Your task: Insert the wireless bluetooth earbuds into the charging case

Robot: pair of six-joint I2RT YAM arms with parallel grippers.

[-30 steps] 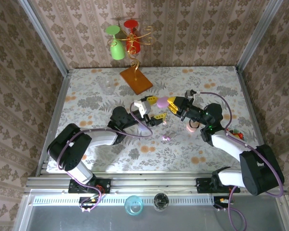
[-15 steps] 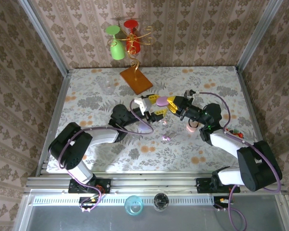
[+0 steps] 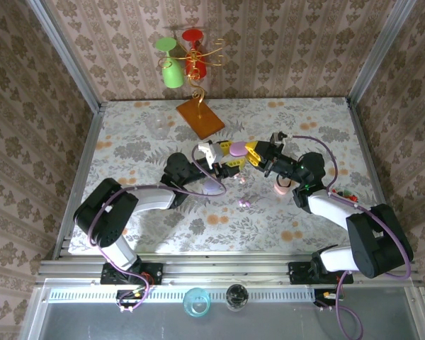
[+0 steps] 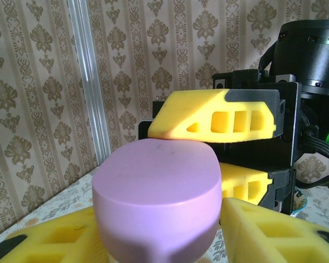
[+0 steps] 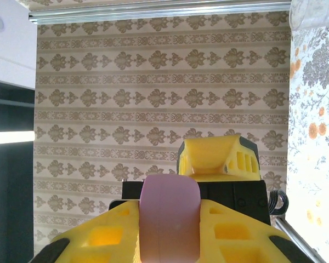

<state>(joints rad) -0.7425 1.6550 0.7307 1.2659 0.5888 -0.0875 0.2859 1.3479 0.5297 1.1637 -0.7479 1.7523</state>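
Lilac case (image 3: 238,149) is held up over mid-table with the right gripper (image 3: 252,153) clamped on it. Left gripper (image 3: 229,157) faces it nose to nose, fingers flanking the case, contact unclear. Case looks light, hard and slick, so grip the flat sides. Pink earbud (image 3: 244,203) lies on the table (image 3: 127,177) below, tiny, probably skittish

Robot test booth in a lab, dressed up like a home, patterned wallpaper panels (image 3: 283,49) held in bare metal posts (image 3: 62,57), flowered tabletop (image 3: 127,142), left arm (image 3: 145,200) and right arm (image 3: 338,209) bolted to a metal rail (image 3: 212,268), wire stand with coloured glasses (image 3: 188,64) at the back.
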